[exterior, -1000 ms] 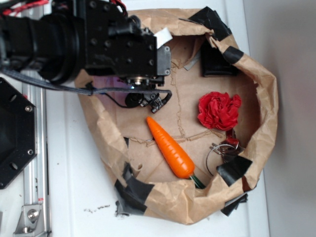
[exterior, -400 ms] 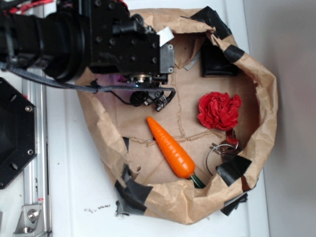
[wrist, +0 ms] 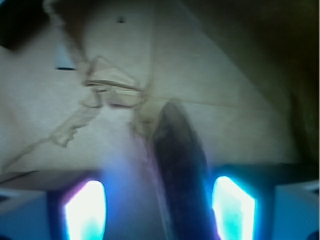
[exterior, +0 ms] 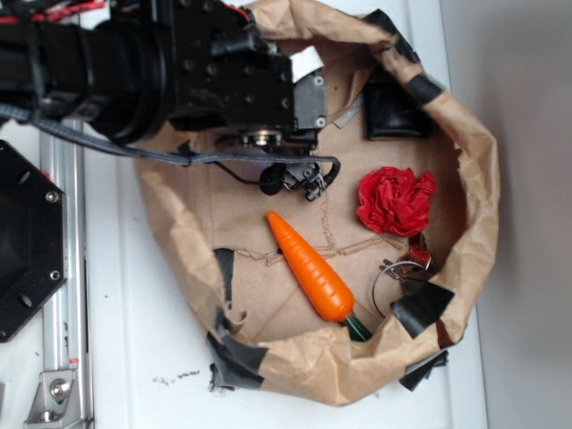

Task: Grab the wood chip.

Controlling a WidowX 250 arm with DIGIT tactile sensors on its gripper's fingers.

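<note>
In the wrist view the wood chip is a dark, long, pointed piece lying on brown paper, running from the bottom edge upward. My gripper is open and straddles it. The left finger stands well away from the chip, and the right finger is close beside it with a thin gap. In the exterior view the black arm hangs over the upper left of the paper bag and hides the chip.
Inside the bag lie an orange carrot, a red crumpled cloth, a black wallet-like object at the back right, and a key ring. The raised, black-taped paper walls ring the floor. A metal rail runs along the left.
The arm has moved to the right and slightly further over the bag floor. The bag's left wall has shifted a little. The carrot and cloth have stayed put.
</note>
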